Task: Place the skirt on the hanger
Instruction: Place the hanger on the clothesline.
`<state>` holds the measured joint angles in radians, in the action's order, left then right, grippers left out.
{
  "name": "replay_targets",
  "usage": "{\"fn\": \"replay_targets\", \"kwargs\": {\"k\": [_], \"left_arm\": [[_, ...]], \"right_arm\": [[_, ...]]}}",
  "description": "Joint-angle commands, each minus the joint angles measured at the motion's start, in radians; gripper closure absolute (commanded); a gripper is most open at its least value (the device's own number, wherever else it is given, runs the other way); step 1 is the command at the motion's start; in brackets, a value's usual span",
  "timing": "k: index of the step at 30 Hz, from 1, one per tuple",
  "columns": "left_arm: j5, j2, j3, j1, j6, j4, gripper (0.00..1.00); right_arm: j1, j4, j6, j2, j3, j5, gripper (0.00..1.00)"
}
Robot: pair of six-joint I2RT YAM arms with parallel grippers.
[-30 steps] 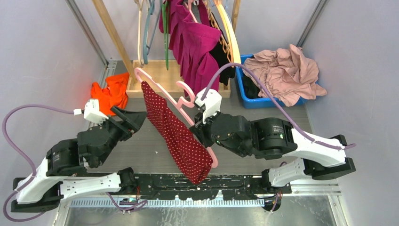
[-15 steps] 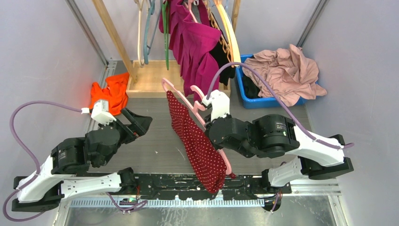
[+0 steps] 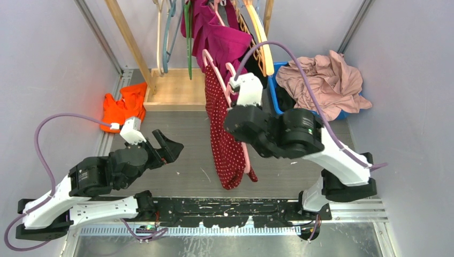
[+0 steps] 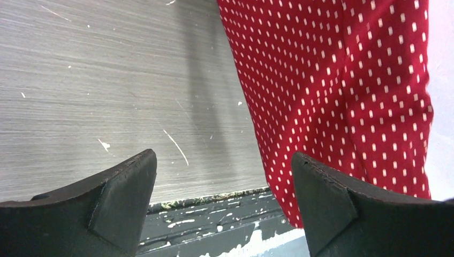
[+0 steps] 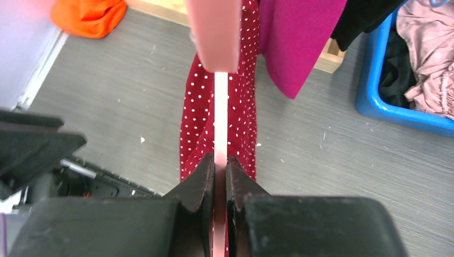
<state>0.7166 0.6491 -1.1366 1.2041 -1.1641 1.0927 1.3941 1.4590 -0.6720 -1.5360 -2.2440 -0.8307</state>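
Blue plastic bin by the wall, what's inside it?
A crumpled pale pink garment heaped over the blue plastic bin, and dark cloth beside it. Anything underneath is covered.

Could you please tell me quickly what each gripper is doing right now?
Left gripper: open, holding nothing.
Right gripper: shut on the hanger, which carries the skirt.

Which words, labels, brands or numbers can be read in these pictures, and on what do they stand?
None can be read.
The skirt carries only white dots, no writing.
The hanger is plain pink.
Any print on the left arm or right arm is too small to tell.
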Motion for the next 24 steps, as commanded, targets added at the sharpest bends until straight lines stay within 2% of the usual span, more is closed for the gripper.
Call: {"fn": "replay_targets", "kwargs": {"k": [1, 10, 16, 24], "left_arm": [[-0.045, 0.006, 0.013, 0.001, 0.024, -0.032, 0.05], [-0.045, -0.022, -0.027, 0.002, 0.041, 0.043, 0.05], [-0.039, -0.055, -0.013, 0.002, 0.031, 0.072, 0.05], [-0.043, -0.058, -0.025, 0.002, 0.03, 0.101, 0.05]], "right_arm": [[-0.119, -0.134, 0.065, -0.058, -0.102, 0.019, 0.99], [-0.233, -0.244, 0.216, -0.265, -0.439, 0.135, 0.99], [-0.27, -0.37, 0.24, -0.272, -0.395, 0.198, 0.99], [-0.323, -0.526, 0.336, -0.315, -0.438, 0.2, 0.99]]}}
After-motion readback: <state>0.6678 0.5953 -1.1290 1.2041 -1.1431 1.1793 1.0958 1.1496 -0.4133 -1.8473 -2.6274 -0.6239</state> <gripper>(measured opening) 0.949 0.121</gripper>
